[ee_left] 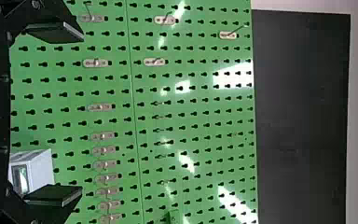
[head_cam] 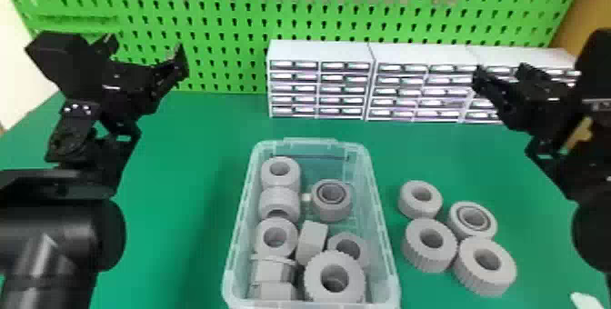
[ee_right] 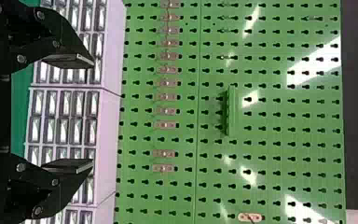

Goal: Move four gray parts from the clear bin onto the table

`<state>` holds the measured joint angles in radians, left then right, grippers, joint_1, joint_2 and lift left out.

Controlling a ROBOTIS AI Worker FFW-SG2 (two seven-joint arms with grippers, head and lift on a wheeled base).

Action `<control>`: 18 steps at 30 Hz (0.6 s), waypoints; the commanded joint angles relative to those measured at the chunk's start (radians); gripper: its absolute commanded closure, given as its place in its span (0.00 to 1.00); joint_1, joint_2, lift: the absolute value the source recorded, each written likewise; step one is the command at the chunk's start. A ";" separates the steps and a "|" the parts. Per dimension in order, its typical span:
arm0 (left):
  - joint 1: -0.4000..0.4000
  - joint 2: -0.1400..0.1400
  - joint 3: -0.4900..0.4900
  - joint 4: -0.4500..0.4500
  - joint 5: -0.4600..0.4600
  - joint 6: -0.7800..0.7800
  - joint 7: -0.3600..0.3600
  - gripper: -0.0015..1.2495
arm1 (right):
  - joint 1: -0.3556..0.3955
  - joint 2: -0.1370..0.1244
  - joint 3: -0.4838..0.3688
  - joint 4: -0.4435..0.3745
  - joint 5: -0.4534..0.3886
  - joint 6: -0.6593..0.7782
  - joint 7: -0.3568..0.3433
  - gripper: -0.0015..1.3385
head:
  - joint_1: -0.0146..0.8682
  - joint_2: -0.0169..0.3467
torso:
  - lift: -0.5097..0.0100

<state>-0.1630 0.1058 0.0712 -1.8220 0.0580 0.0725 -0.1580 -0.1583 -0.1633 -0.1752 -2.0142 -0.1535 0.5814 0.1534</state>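
The clear bin stands on the green table and holds several gray parts, among them a large ribbed ring, a block and a round part with an inner ring. To its right, a group of gray parts lies on the table, including a ribbed ring and a smaller ring. My left gripper is raised left of the bin, open and holding nothing; its fingers stand apart around the left wrist view's gripper gap. The right gripper, also open and without a part, is raised at the right.
White drawer cabinets line the back of the table before a green pegboard with metal hooks. A small white object shows at the lower right edge.
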 commanded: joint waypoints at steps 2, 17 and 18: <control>0.000 0.000 0.001 -0.003 -0.003 0.000 0.000 0.11 | -0.003 -0.001 0.002 -0.001 0.000 0.000 0.000 0.38 | 0.78 0.14 | 0.89; 0.002 -0.002 0.001 -0.007 -0.006 0.001 0.000 0.11 | 0.000 0.004 0.000 -0.004 0.000 0.000 0.000 0.38 | 0.78 0.14 | 0.89; 0.000 -0.002 -0.001 -0.007 -0.006 0.001 0.000 0.11 | 0.000 0.004 0.000 -0.004 0.000 0.000 0.000 0.38 | 0.78 0.14 | 0.89</control>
<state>-0.1602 0.1057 0.0735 -1.8283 0.0537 0.0737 -0.1580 -0.1573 -0.1600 -0.1739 -2.0187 -0.1539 0.5814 0.1534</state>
